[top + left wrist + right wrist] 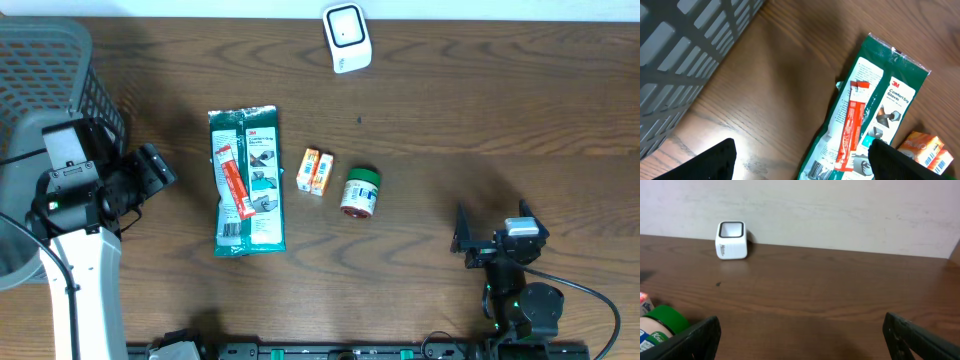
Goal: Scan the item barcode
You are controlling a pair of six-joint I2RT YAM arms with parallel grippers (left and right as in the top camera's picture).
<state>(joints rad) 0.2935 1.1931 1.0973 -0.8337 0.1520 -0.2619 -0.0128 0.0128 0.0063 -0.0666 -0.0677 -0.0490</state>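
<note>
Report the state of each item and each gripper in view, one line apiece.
left gripper, open, holding nothing
right gripper, open, holding nothing
glove packet, lying flat on the table
orange box, lying on the table, closed
green-lidded jar, on its side, lid on
white scanner, standing at the far edge
grey basket, upright, contents not visible

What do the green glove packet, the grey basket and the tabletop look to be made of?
Green glove packet: thin glossy plastic film, judging by its sheen and crimped end seals. Grey basket: probably moulded matte plastic, given its uniform open lattice. Tabletop: dark wood or wood-look laminate, grain visible; which, I cannot tell.
</note>
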